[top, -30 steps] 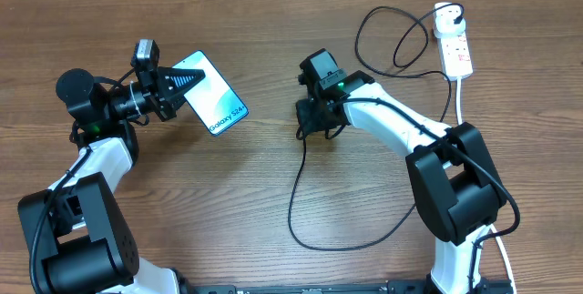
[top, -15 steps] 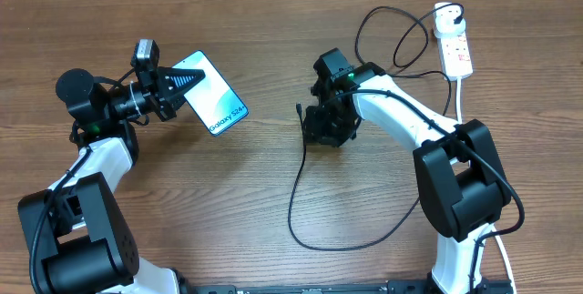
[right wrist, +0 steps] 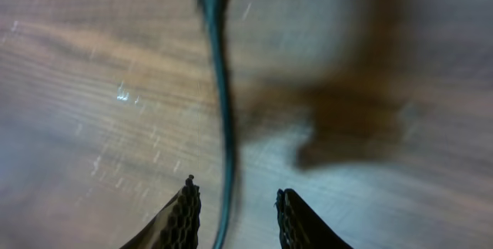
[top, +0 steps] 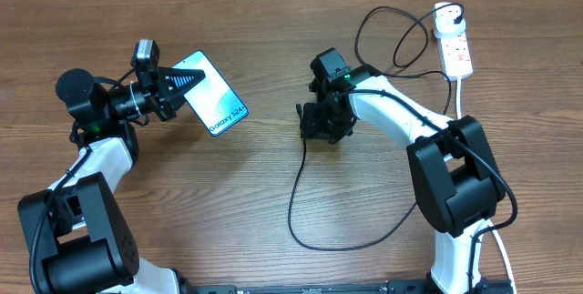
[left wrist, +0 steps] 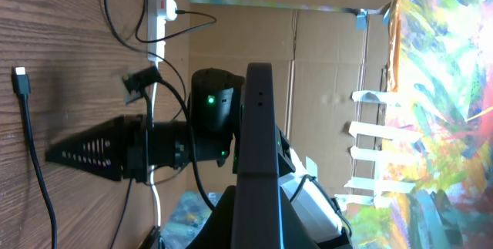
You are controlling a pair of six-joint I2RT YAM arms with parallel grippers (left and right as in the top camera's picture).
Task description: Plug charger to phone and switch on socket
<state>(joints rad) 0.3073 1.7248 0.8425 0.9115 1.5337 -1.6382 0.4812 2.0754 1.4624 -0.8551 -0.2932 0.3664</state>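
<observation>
Clearly left tool (top: 185, 79) clamped on phone (top: 217, 103), right tool (right wrist: 235, 189) part-open astride charger (right wrist: 222, 87), seemingly not gripping.

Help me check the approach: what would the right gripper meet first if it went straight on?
Probably the charger cable, lying between the right gripper's parted jaws, then the table right behind it; depth is blurred.

From the right wrist the charger (right wrist: 223, 118) is a soft blur, running off the bottom edge between the right end effector (right wrist: 236, 205) fingers. Overhead, the socket (top: 456, 48) switches are too small to read. The left wrist sees the phone (left wrist: 258, 141) only edge-on, its screen hidden.
</observation>
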